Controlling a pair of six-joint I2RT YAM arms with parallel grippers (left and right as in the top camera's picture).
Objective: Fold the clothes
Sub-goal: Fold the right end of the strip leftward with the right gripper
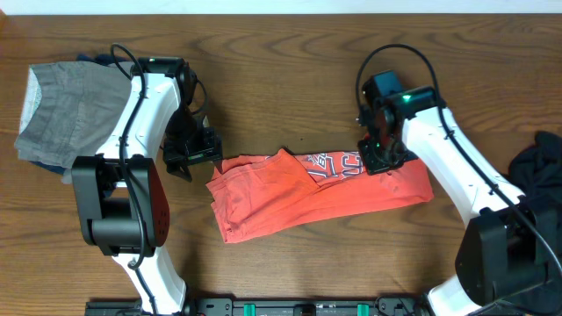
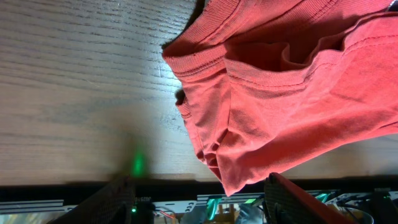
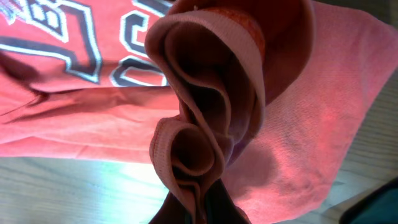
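The clothes in play are a coral-red T-shirt [image 1: 290, 197] with white-edged dark lettering, lying partly folded across the middle of the table. My left gripper [image 1: 195, 161] stands open at the shirt's left edge. In the left wrist view a corner of the T-shirt [image 2: 292, 93] reaches down between the two spread fingers [image 2: 298, 199] of my left gripper [image 2: 199, 202], touching neither that I can see. My right gripper [image 1: 379, 160] is over the shirt's upper right part. In the right wrist view my right gripper [image 3: 202, 208] is shut on a bunched roll of the T-shirt [image 3: 323, 124].
A grey garment [image 1: 66, 110] lies over something blue at the far left back. A dark garment [image 1: 540, 167] sits at the right edge. A black rail [image 1: 290, 307] runs along the table's front edge. Bare wood [image 1: 263, 79] lies behind the shirt.
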